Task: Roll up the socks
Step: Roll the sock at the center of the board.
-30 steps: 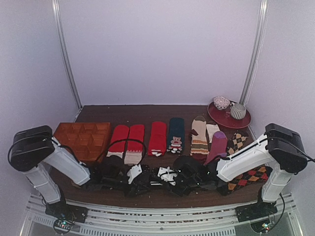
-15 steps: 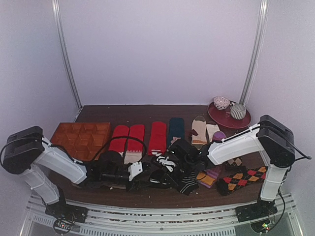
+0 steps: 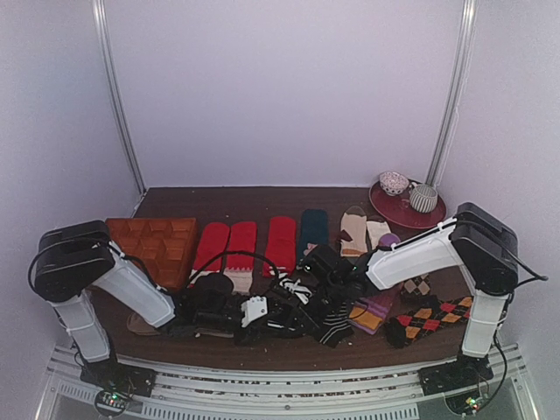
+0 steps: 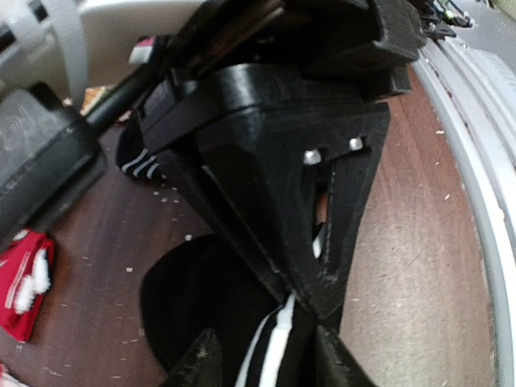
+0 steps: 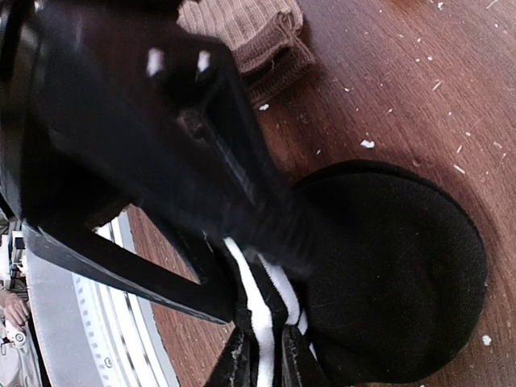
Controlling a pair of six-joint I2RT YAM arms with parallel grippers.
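The mostly black sock point(image 3: 287, 315) with the white-banded cuff lies at the front middle of the table, between both grippers. My left gripper point(image 3: 271, 313) is shut on it; in the left wrist view the cuff point(image 4: 278, 347) runs between my fingertips point(image 4: 201, 363). My right gripper point(image 3: 297, 297) is shut on the same cuff point(image 5: 262, 322) from the other side, and the black toe point(image 5: 395, 274) rests on the wood. The two grippers nearly touch. The thinly white-striped sock point(image 3: 336, 325) lies just right of them; part of it shows in the left wrist view point(image 4: 139, 161).
Red socks point(image 3: 226, 247), another red sock point(image 3: 280, 243) and a dark sock point(image 3: 313, 229) lie in a row behind. A wooden compartment tray point(image 3: 157, 238) stands at the left. A red plate point(image 3: 430, 216) with cups sits back right. Argyle socks point(image 3: 433, 315) and a purple sock point(image 3: 374, 311) lie right. A tan sock point(image 5: 250, 28) is close by.
My right gripper was already at the front middle a second ago and has only shifted back a little since. My left arm has shifted right, bringing its gripper up against the right one.
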